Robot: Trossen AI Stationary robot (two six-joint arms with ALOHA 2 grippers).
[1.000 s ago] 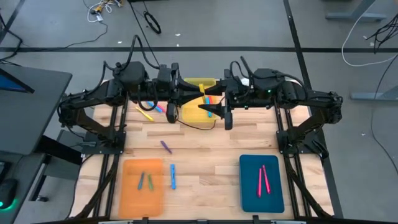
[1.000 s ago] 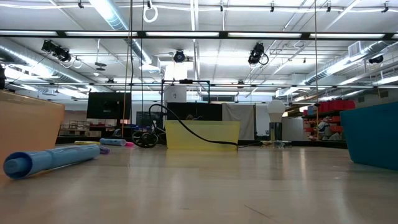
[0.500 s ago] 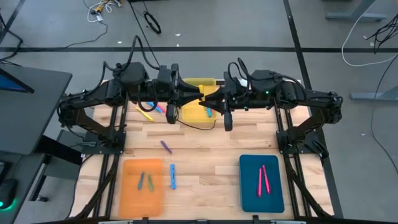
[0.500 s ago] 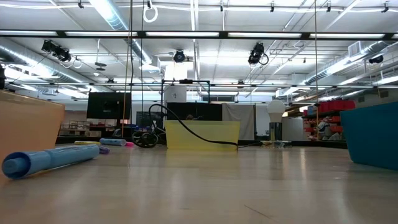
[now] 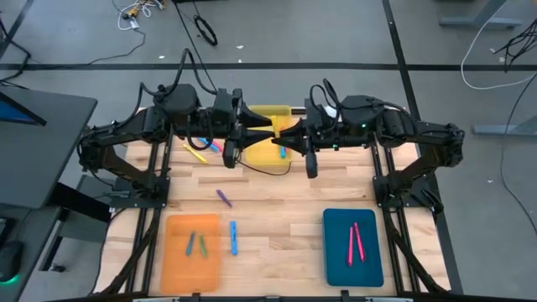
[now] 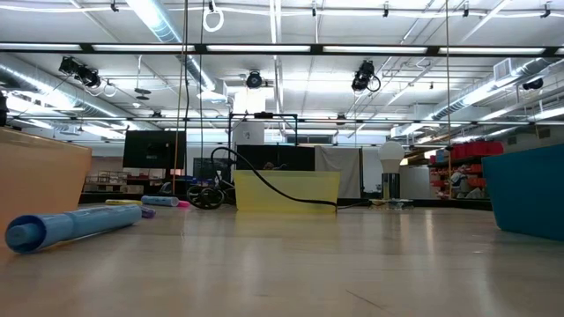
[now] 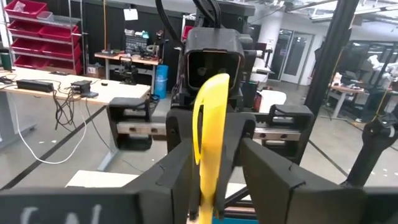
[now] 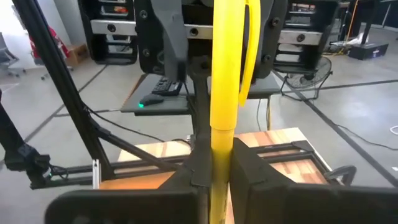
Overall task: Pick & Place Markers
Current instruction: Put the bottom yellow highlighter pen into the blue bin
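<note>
Above the table's far edge, over the yellow tray (image 5: 270, 147), the right gripper (image 8: 211, 180) clamps the yellow marker (image 8: 222, 81) upright; the left gripper (image 7: 211, 186) facing it has loosened around the marker's other end.

A big robot lab or workshop.
Long ceiling lights (image 6: 159, 22) and pipes run high overhead. Red storage bins (image 7: 25, 34) sit on shelves, work desks (image 7: 81, 87) are covered in wires, cables (image 5: 205, 29) lie on the grey floor, and a fan (image 8: 305, 65) stands nearby.
</note>
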